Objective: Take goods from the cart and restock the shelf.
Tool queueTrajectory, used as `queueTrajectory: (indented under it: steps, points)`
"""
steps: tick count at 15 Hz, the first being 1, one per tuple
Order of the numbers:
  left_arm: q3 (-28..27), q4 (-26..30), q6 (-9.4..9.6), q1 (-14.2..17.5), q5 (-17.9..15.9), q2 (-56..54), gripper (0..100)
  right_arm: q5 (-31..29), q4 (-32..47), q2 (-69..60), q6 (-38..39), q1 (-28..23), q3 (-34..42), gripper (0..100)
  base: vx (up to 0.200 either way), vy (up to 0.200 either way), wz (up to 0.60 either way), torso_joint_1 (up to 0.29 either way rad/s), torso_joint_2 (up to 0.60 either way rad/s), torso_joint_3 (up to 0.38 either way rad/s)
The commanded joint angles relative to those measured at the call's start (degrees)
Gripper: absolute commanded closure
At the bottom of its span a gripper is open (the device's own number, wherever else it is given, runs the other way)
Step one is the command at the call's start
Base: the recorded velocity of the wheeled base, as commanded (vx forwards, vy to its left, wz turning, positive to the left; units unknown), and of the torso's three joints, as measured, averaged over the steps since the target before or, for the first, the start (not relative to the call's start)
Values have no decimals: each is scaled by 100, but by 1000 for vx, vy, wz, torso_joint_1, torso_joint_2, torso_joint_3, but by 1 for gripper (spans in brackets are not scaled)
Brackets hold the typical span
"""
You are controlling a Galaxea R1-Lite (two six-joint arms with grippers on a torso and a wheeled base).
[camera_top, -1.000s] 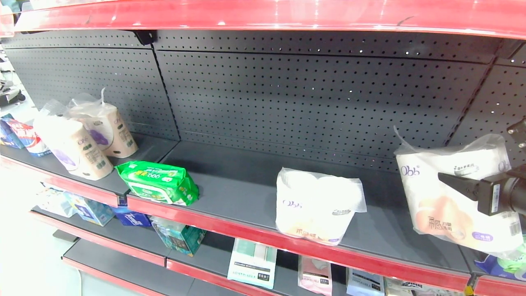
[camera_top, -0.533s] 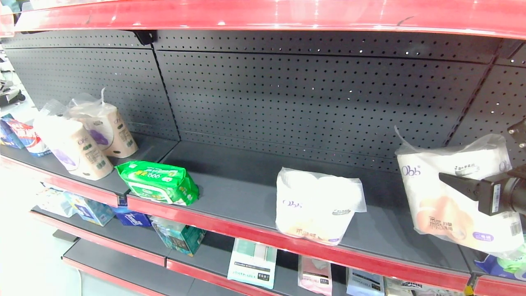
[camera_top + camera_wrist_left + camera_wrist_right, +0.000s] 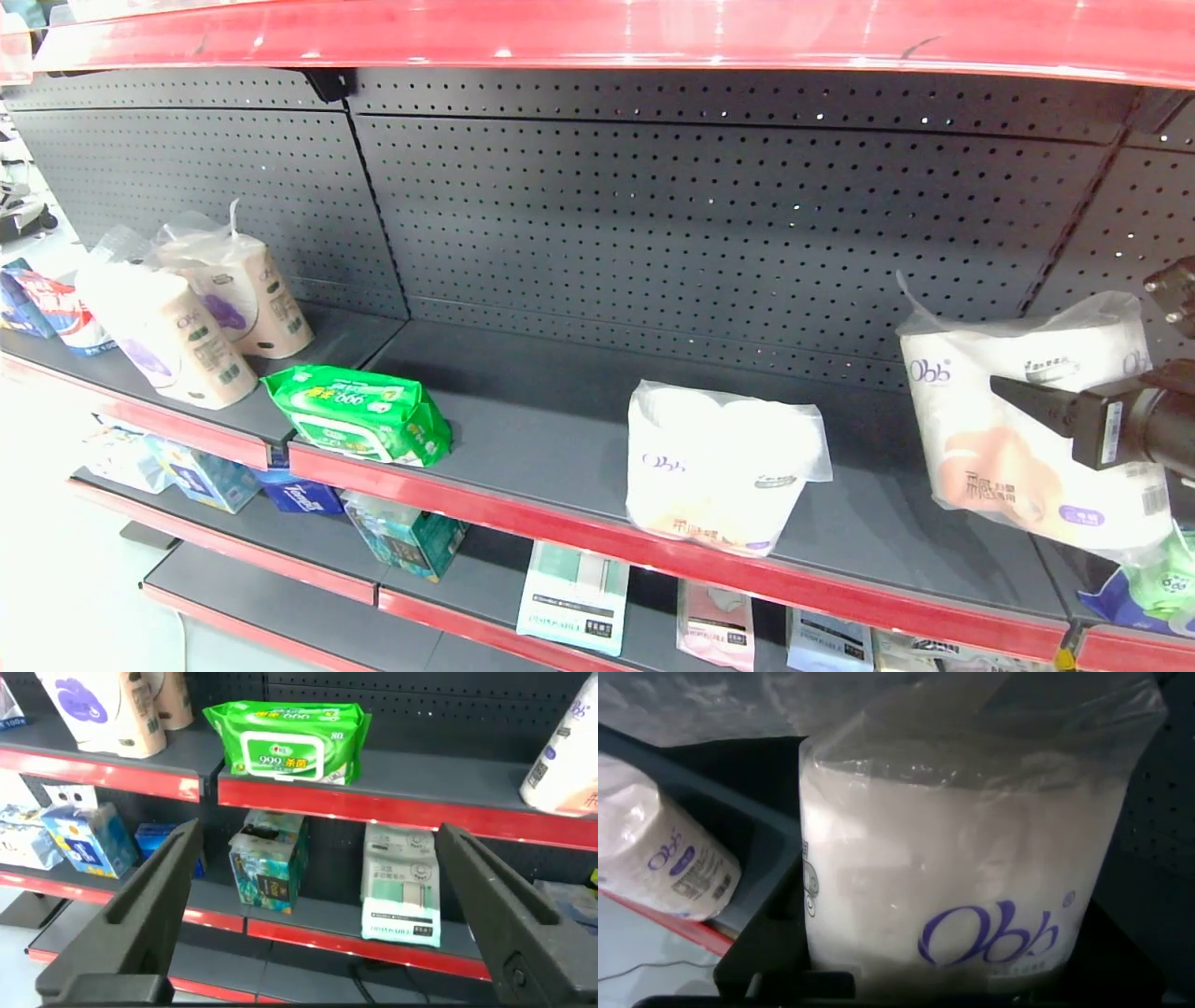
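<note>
A plastic-wrapped toilet paper pack hangs upright just above the dark shelf board at its right end. My right gripper is shut on it from the right; one black finger crosses the pack's front. In the right wrist view the pack stands between the dark fingers. A like pack stands at the shelf's front edge, mid-right, and appears again beside the held one. My left gripper is open with nothing in it, low before the shelf front, below the green wipes pack.
Green wipes lie at the shelf's front left. Two wrapped tissue rolls stand further left. The red upper shelf overhangs. Boxes and packets fill the lower shelf. Bare board lies between the wipes and the standing pack.
My right gripper has barely moved the held pack. Everything else on the shelf stays put.
</note>
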Motion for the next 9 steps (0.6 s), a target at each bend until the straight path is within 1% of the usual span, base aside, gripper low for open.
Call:
queueTrajectory:
  steps: [1, 4, 9]
  points:
    - [1, 2, -3, -8, 1, -2, 0, 4, -238, 412, -10, 50, 3, 100, 0, 0, 0, 0, 0, 0]
    - [1, -7, -3, -8, 1, -2, 0, 250, -765, 974, -1, 33, -58, 100, 0, 0, 0, 0, 0, 0]
    - [1, 2, -3, 1, 1, -2, 0, 891, -1846, 1985, 113, 42, -93, 100, 0, 0, 0, 0, 0, 0]
